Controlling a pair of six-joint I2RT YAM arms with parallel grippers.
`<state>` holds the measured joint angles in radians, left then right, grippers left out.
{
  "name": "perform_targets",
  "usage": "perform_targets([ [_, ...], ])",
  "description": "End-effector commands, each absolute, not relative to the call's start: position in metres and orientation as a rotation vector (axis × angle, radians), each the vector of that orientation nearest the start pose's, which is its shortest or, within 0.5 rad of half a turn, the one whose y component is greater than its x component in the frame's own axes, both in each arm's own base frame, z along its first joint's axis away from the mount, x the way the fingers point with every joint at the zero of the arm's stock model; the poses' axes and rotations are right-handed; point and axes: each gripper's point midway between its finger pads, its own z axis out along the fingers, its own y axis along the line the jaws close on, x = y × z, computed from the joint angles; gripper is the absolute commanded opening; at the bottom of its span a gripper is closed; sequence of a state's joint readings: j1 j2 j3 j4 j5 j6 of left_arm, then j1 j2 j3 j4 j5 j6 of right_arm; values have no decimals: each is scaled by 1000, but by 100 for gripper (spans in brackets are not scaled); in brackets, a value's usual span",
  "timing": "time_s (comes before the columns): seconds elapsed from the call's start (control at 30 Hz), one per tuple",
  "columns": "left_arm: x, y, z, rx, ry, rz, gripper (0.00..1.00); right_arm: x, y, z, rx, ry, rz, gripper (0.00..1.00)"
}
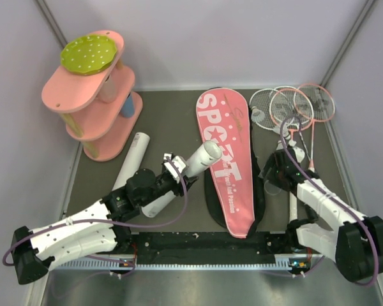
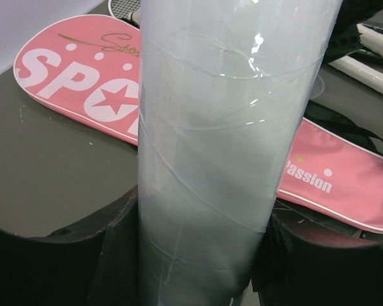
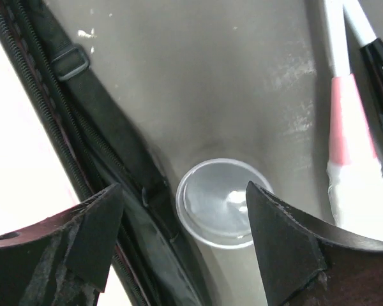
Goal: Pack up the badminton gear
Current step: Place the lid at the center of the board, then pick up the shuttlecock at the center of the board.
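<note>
— What has the left gripper [image 1: 177, 172] got?

— It's clamped on a white tube [image 2: 230, 127], with a black padded finger [image 2: 108, 261] pressed to each side. The tube is a smooth cylinder wrapped in glossy clear film, and spiral seams show through the film. From overhead it lies slanted, its rounded far end reaching the edge of the bag [image 1: 226, 159].

— And the bag?

— It's racket-shaped and lies flat on the dark table [image 1: 172, 115]. The pink fabric faces up with "SPORT" in big white letters. The underside is black, with a zip along the rim.

— The right gripper [image 3: 182, 194]?

— Its jaws are spread wide and hold nothing. It sits low over the table, straddling a clear round cap [image 3: 220, 201]. The cap is thin plastic and lies flat just beside the bag's black edge. Whether the pads touch it, I can't tell.

— Any other gear?

— A second tube [image 1: 134, 159] lies left of the held one, near the pink shelf [image 1: 92, 105]. The rackets [image 1: 293, 105] have thin pink-and-white frames and fine stringing. Their heads overlap at the far right, and the handles run back toward the right arm.
</note>
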<state>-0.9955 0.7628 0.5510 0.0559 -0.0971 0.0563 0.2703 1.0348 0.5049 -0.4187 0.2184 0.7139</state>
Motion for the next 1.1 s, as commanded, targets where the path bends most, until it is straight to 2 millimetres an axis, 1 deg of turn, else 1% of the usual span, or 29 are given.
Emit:
perform_targets([
  [0.0, 185, -263, 244, 826, 1474, -662, 18, 286, 51, 78, 627, 2271, 167, 79],
  [0.07, 182, -266, 243, 837, 1471, -681, 18, 301, 46, 88, 660, 2210, 164, 79],
  [0.1, 182, -267, 243, 841, 1471, -686, 18, 310, 40, 94, 704, 2171, 153, 79],
  [0.13, 181, -268, 242, 843, 1470, -692, 18, 315, 37, 93, 722, 2164, 142, 78],
  [0.17, 180, -269, 240, 850, 1471, -702, 18, 326, 36, 99, 724, 2121, 149, 78],
  [0.2, 180, -269, 239, 850, 1474, -702, 18, 332, 32, 103, 737, 2089, 131, 78],
  [0.3, 178, -268, 237, 846, 1482, -708, 18, 350, 26, 109, 768, 2023, 124, 75],
  [0.33, 178, -268, 236, 845, 1480, -708, 18, 354, 19, 105, 804, 2018, 114, 73],
  [0.37, 177, -267, 233, 844, 1487, -710, 18, 357, 17, 97, 824, 2031, 104, 70],
  [0.43, 176, -266, 234, 842, 1485, -715, 18, 367, 12, 97, 866, 1998, 101, 67],
  [0.47, 176, -266, 232, 842, 1490, -713, 18, 370, 11, 89, 877, 2009, 88, 67],
  [0.5, 177, -265, 233, 839, 1490, -714, 18, 378, 9, 92, 881, 1976, 87, 66],
  [0.57, 176, -265, 231, 844, 1496, -710, 18, 386, 5, 90, 881, 1961, 63, 66],
  [0.6, 176, -264, 232, 843, 1495, -708, 18, 390, 5, 83, 872, 1968, 47, 65],
  [0.67, 176, -263, 232, 844, 1497, -705, 18, 403, 2, 89, 871, 1925, 43, 62],
  [0.7, 177, -263, 231, 841, 1502, -702, 18, 406, 1, 83, 873, 1940, 32, 60],
  [0.77, 177, -262, 230, 841, 1507, -698, 18, 413, -2, 88, 880, 1922, 13, 55],
  [0.8, 178, -262, 229, 839, 1513, -694, 18, 415, -4, 83, 882, 1932, -3, 51],
  [0.83, 178, -262, 228, 838, 1516, -693, 18, 414, -5, 80, 882, 1947, -20, 44],
  [0.87, 179, -263, 228, 836, 1518, -692, 18, 419, -5, 85, 885, 1943, -27, 37],
  [0.9, 179, -264, 228, 833, 1518, -695, 18, 419, -6, 84, 888, 1953, -35, 30],
  [0.93, 180, -264, 227, 828, 1521, -696, 18, 414, -7, 78, 892, 1990, -60, 15],
  [0.97, 180, -264, 229, 823, 1518, -697, 18, 415, -5, 80, 895, 1998, -56, 8],
  [1.0, 181, -265, 229, 820, 1520, -698, 18, 410, -4, 77, 895, 2027, -64, 2],
  [1.03, 181, -265, 229, 815, 1522, -701, 18, 408, -3, 80, 892, 2037, -52, 0],
  [1.07, 182, -265, 228, 807, 1528, -697, 17, 398, 0, 75, 886, 2084, -47, 0],
])
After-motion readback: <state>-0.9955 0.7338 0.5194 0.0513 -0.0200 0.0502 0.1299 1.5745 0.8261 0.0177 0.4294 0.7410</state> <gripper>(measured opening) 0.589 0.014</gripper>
